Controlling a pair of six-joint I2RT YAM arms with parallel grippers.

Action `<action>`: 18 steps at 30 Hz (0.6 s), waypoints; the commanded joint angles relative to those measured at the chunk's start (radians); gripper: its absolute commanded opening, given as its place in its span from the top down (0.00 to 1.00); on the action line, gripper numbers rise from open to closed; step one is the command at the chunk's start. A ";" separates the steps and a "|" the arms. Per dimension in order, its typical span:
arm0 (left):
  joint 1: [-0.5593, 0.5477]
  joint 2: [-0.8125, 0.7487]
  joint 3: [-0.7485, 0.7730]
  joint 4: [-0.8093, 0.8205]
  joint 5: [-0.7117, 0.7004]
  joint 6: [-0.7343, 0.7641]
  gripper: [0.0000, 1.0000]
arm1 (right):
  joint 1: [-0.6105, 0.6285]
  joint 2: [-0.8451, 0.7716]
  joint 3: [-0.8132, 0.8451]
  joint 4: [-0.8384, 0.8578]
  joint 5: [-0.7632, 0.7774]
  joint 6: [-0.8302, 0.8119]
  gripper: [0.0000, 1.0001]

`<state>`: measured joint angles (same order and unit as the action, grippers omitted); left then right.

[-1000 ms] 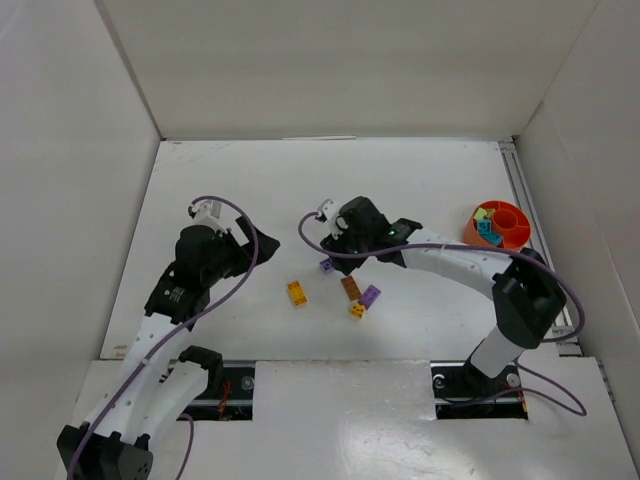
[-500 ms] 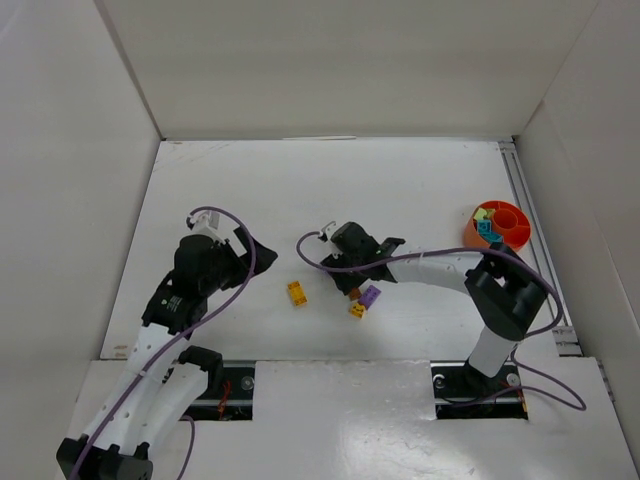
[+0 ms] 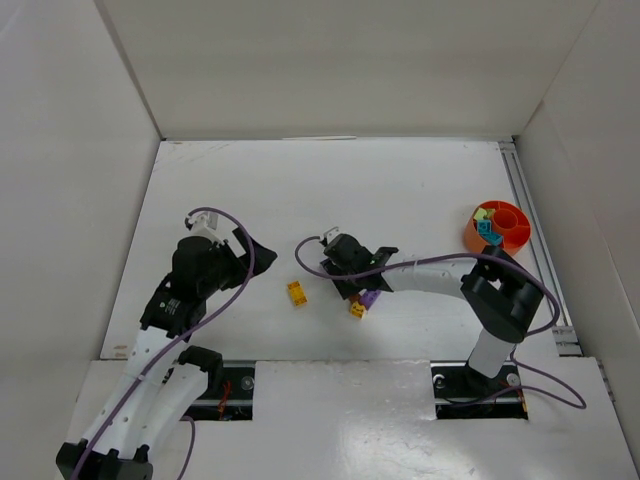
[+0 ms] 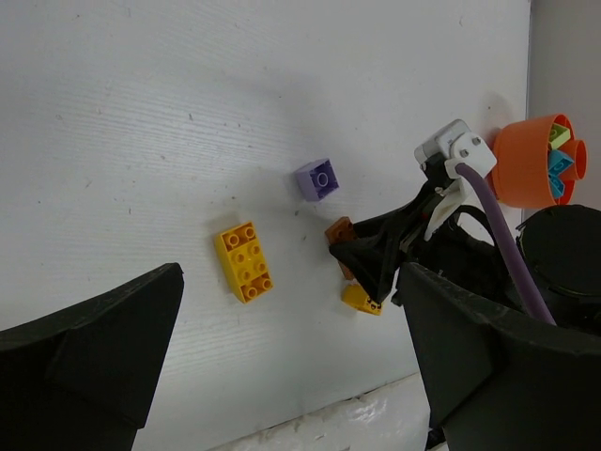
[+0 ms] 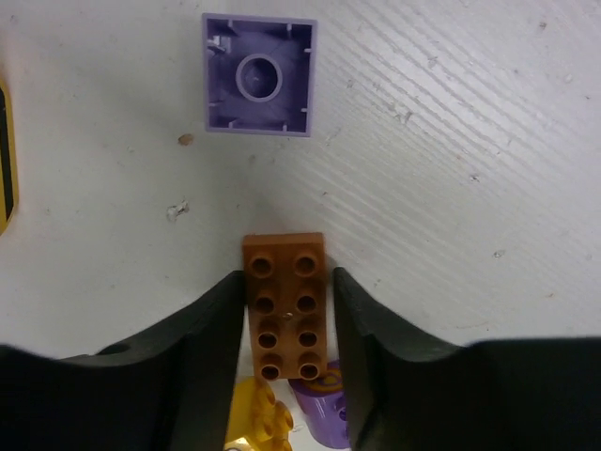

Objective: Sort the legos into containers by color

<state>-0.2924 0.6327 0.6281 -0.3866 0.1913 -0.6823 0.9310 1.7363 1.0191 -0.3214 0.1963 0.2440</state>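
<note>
My right gripper (image 3: 352, 288) is down at the table, its fingers on either side of a brown lego (image 5: 285, 305); the left finger touches it and a narrow gap shows at the right finger. A small yellow lego (image 5: 258, 423) and a purple lego (image 5: 319, 406) lie just in front of it, and a purple square lego (image 5: 258, 75) lies beyond it. A long yellow lego (image 3: 297, 292) lies to the left. The orange bowl (image 3: 471, 233) at the right holds teal, yellow and pale green legos. My left gripper (image 3: 262, 248) is open and empty, above the table left of the legos.
White walls enclose the table on three sides. A metal rail (image 3: 528, 215) runs along the right edge beside the bowl. The left wrist view shows the right gripper over the brown lego (image 4: 338, 230), the long yellow lego (image 4: 246, 261) and the bowl (image 4: 516, 169).
My right gripper has moved down and toward the near edge, from over the purple square lego to around the brown lego. My left arm has shifted slightly.
</note>
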 commanded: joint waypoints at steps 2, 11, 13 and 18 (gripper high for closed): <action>0.004 -0.021 -0.011 0.014 0.010 0.003 0.00 | 0.008 0.029 -0.019 -0.013 0.063 0.038 0.61; 0.004 -0.021 -0.011 0.014 0.010 0.003 0.00 | -0.001 -0.021 0.027 0.090 0.029 -0.064 0.85; 0.004 -0.021 -0.011 0.014 0.010 0.003 0.00 | -0.027 -0.055 0.027 0.157 -0.030 -0.101 0.85; 0.004 -0.051 -0.021 0.032 0.019 0.012 0.00 | -0.174 -0.208 0.018 0.271 -0.165 -0.221 0.90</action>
<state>-0.2924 0.6109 0.6277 -0.3855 0.1982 -0.6815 0.8364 1.6615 1.0180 -0.2127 0.1154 0.1162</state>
